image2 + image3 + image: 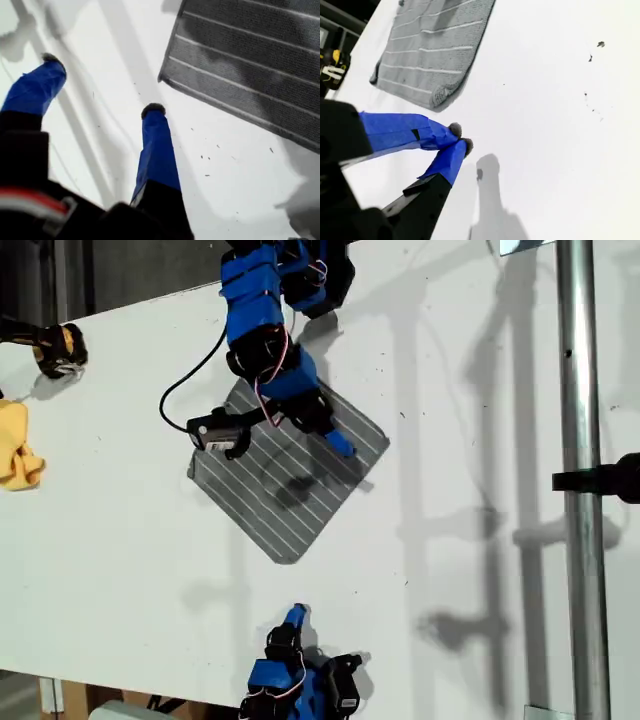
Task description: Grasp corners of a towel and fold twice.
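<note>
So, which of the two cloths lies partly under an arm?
The grey striped towel; the yellow cloth lies apart at the exterior view's left edge.

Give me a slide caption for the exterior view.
Grey striped towel lies flat on the white table, one blue arm above it.

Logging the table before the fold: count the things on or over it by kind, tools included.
Cloths: 2, the grey towel and a yellow cloth
Tools: 2, my first tool, open, and my second tool, shut
Black-and-yellow item: 1
Total: 5
</note>
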`<state>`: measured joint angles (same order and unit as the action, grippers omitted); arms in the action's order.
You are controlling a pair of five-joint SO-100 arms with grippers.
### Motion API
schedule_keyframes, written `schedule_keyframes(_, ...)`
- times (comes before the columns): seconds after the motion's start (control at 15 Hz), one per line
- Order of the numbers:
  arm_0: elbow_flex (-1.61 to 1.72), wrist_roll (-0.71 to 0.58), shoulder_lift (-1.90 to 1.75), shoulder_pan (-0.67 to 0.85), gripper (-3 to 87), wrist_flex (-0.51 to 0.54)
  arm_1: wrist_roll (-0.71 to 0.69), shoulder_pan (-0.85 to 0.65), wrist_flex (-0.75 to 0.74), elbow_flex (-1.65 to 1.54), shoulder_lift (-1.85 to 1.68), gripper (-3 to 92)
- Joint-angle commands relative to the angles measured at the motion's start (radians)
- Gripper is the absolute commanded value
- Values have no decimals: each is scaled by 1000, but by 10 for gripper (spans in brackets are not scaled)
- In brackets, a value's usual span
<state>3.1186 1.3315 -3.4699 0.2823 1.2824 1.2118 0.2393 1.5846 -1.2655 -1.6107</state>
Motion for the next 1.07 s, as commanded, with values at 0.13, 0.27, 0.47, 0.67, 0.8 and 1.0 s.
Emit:
schedule_keyframes(0.13,-3,-3,-5,-6,-5,-2,11,20,0,2,-23,326)
schedule_keyframes(0.27,-3,-3,-5,-6,-5,-2,31,41,-9,2,23,323)
schedule_keyframes(0.47,-3,-3,-5,-6,-5,-2,72,71,-20,2,117,328)
schedule_keyframes(0.67,-3,-2,-5,-6,-5,-2,126,86,-31,2,221,323)
schedule_keyframes(0.8,-3,-2,-5,-9,-6,-2,189,92,-32,2,275,322)
schedule_keyframes(1.0,-3,-2,-5,-8,-5,-2,278,109,-35,2,313,319)
